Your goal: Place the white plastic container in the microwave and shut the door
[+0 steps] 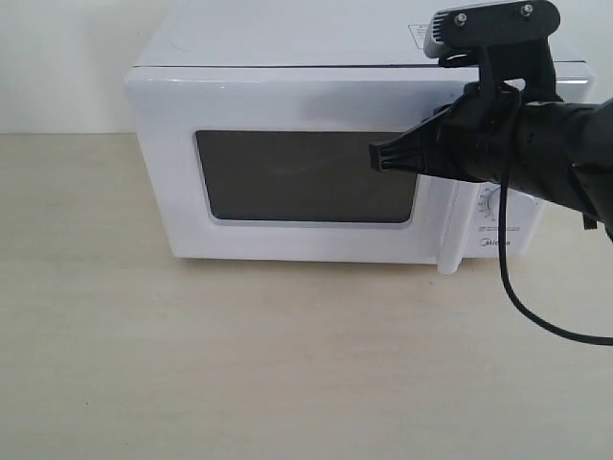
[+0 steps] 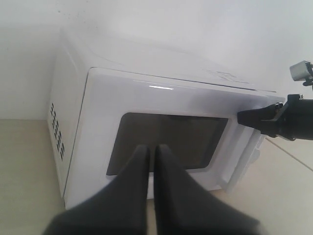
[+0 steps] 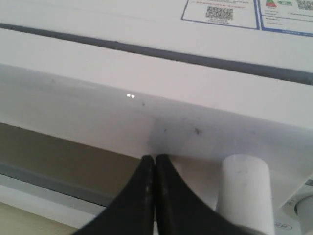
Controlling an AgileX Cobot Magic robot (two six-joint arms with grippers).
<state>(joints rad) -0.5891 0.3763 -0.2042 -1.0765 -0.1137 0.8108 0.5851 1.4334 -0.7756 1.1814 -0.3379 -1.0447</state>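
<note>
Above the pale wooden worktop [image 1: 239,364], the left gripper [image 2: 151,147], jaws pressed together and empty, points at the dark rectangular window [image 2: 171,142]. The right gripper [image 1: 375,156], also pinched together on nothing, sits at the nearly closed white door [image 1: 287,101], just beside its long vertical white handle [image 1: 445,235]. The boxy white countertop microwave [image 1: 287,38] stands on the worktop before a white wall [image 1: 57,57].

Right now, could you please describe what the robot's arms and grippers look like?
The right arm is matte black and tube-shaped, ending in a black, tapering right gripper. A black camera bracket with two screws sits above it, and a thin black cable hangs below. The left gripper is the same black wedge shape.
</note>
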